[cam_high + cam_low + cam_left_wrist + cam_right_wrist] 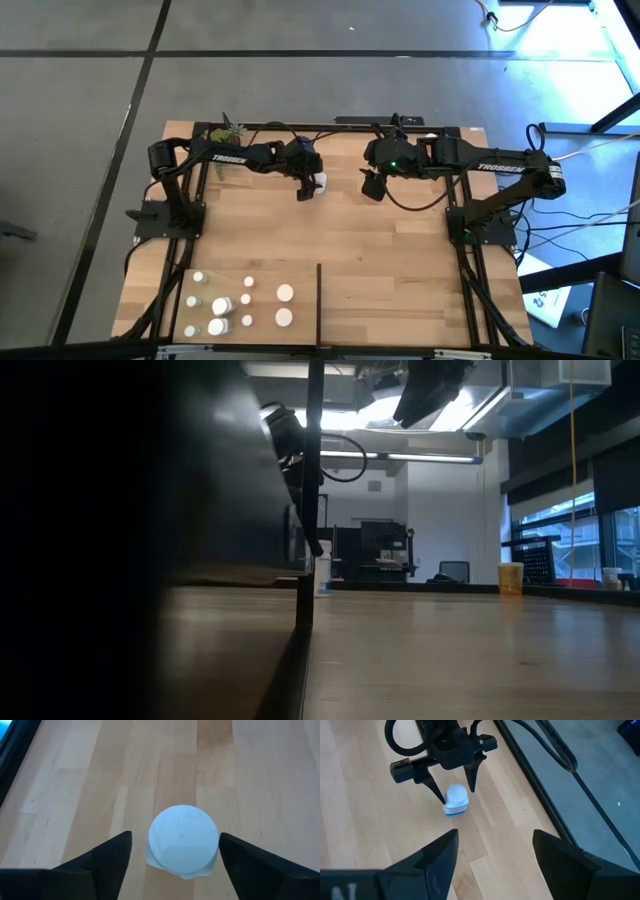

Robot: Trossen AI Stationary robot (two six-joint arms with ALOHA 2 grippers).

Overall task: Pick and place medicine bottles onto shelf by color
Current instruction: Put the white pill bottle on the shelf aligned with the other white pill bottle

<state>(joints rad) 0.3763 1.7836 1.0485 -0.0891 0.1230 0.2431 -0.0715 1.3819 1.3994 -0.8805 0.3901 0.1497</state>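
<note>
Item: white bottle [183, 841] upright on table [400, 270] far side | Handling: likely light, rigid, slick; take body sides below cap | Left gripper [451, 789] straddles it, jaws apart, no contact seen | Right gripper [372, 186] nearby, open, empty

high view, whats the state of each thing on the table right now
left end effector: open, fingers either side of a white-capped bottle, gaps visible
that bottle: upright, on the wood
right end effector: open, empty, hovering nearby
sorted bottles: upright, grouped left of the black divider strip
potted plant: upright, far corner
</note>
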